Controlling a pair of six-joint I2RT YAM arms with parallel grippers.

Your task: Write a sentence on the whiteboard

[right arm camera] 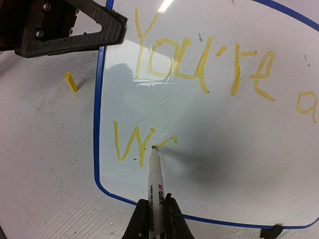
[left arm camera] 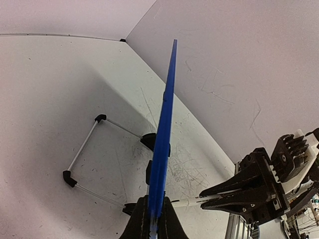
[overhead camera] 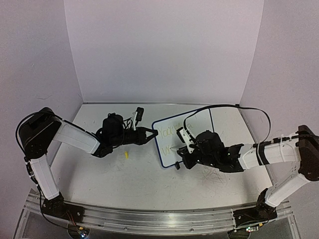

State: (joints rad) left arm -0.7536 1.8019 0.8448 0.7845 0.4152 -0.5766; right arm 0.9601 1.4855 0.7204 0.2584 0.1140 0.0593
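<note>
The left end effector (overhead camera: 151, 134) is clamped on the left rim of the whiteboard (overhead camera: 199, 122), which stands propped on the counter (overhead camera: 99, 174) just right of a small yellow piece (overhead camera: 127, 155). The sentence (right arm camera: 199, 64) reads "You're a" over a started "W". The right end effector (right arm camera: 156, 219) grips a marker (right arm camera: 155, 174), tip on the whiteboard; I judge light, even pressure and short rightward strokes, with a steady left grip, suit best

Small yellow cap (overhead camera: 126, 155) lying loose, just left of centre in the overhead view, on the white table (overhead camera: 99, 184). Dark scribble marks (overhead camera: 215, 175) smudge the tabletop lower right of centre. Plain white backdrop walls (overhead camera: 164, 50) fill the upper half, and a metal rail (overhead camera: 149, 219) runs along the bottom edge.
</note>
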